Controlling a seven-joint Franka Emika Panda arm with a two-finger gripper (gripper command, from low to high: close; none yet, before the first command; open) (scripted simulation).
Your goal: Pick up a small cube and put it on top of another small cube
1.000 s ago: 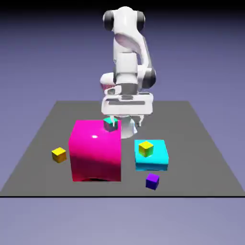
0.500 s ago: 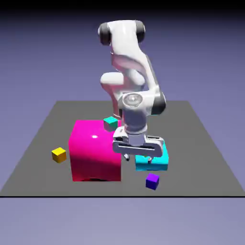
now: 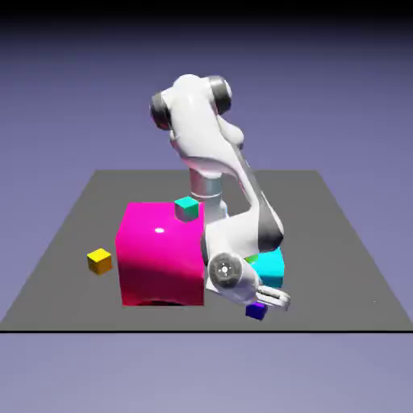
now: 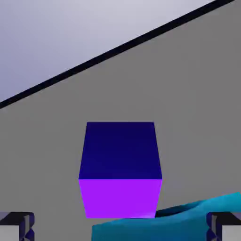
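Observation:
The small purple cube (image 3: pixel 256 312) lies on the grey table near its front edge, just in front of the cyan block (image 3: pixel 274 266). My gripper (image 3: pixel 264 304) hangs low right over it and hides part of it. In the hand view the purple cube (image 4: pixel 120 169) looms large ahead, centred between my fingertips (image 4: pixel 16 226), which stand far apart at the bottom corners. The gripper (image 4: pixel 120 231) is open and holds nothing. A small yellow cube (image 3: pixel 99 260) rests on the table at the exterior view's left.
A big magenta block (image 3: pixel 160 256) stands left of the arm, with a small teal cube (image 3: pixel 186 208) on its top back corner. An edge of the cyan block (image 4: pixel 188 219) juts into the hand view close to the purple cube. The table's front edge (image 3: pixel 202 330) is near.
The arm has swung forward and down from above the cyan block to just over the purple cube, now covering the top of the cyan block. The jaws stayed open.

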